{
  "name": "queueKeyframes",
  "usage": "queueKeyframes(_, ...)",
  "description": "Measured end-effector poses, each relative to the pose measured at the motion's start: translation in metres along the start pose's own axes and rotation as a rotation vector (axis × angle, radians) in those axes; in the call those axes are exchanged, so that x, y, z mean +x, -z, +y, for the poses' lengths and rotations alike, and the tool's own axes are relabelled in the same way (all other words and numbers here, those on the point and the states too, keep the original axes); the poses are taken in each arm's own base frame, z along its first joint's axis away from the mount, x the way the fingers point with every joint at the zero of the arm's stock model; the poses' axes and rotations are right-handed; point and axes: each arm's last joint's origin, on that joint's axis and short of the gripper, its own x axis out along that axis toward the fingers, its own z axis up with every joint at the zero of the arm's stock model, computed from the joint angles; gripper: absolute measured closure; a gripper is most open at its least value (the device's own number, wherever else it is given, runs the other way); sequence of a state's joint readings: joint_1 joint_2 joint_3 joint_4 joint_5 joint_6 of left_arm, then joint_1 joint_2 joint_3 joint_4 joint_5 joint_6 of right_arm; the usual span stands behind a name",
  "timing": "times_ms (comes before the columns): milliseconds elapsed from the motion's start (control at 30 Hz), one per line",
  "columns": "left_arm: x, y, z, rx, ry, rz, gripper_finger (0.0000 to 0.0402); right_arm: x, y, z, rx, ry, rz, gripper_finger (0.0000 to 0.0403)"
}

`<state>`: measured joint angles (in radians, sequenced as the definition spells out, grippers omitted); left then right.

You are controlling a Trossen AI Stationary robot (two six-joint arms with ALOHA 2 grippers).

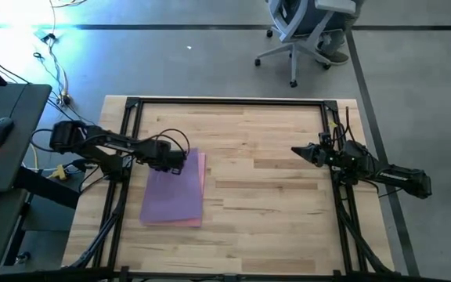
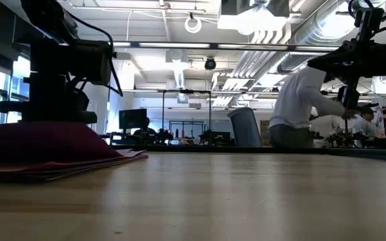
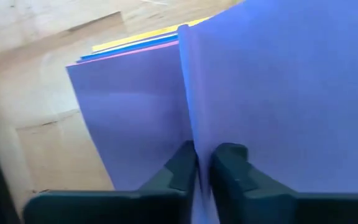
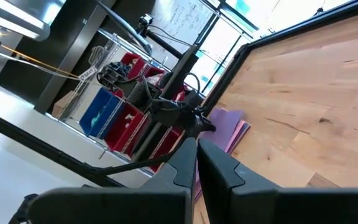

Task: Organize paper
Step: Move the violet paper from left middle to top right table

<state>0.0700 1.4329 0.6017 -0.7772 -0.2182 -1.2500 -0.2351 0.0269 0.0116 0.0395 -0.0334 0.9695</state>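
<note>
Paper (image 1: 172, 196): top sheet purple, plain; pink edge showing along one side. Left wrist view: purple sheets (image 3: 135, 106) on top, pink, blue, yellow edges beneath. Table (image 1: 272, 180): light wood, plank grain, black frame. Left gripper (image 3: 202, 171), right gripper (image 4: 196, 163): dark, near black. Floor (image 1: 210, 63): grey, dark lines. Chair (image 1: 304, 27): white-grey.

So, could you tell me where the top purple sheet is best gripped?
At a raised fold in from its edge, where the left gripper already pinches it. The purple sheet is bent up off the paper stack there, so the fold offers the fingers a hold; come in low from the stack's far end. The right gripper waits apart.
</note>
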Motion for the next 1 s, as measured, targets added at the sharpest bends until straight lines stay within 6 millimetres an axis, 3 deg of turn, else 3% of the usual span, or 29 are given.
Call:
queueKeyframes(400,-0.047,-0.012,-0.01,0.097,0.055,-0.017,0.0401,0.0,0.001,-0.001,0.002,0.012,0.008,0.0402)
queueKeyframes(567,-0.077,-0.021,-0.02,0.137,0.137,-0.047,0.0401,0.0,0.001,-0.001,0.003,0.013,0.009,0.0402)
queueKeyframes(667,-0.102,-0.032,-0.035,0.129,0.285,-0.122,0.0401,0.0,0.001,-0.001,0.023,0.013,0.009,0.0402)
queueKeyframes(800,-0.126,-0.055,-0.06,0.083,0.508,-0.28,0.0401,0.0,0.001,-0.001,0.191,0.012,0.007,0.0402)
queueKeyframes(1000,-0.123,-0.099,-0.106,0.012,0.669,-0.462,0.0401,0.0,-0.002,0.007,0.304,-0.092,0.038,0.0402)
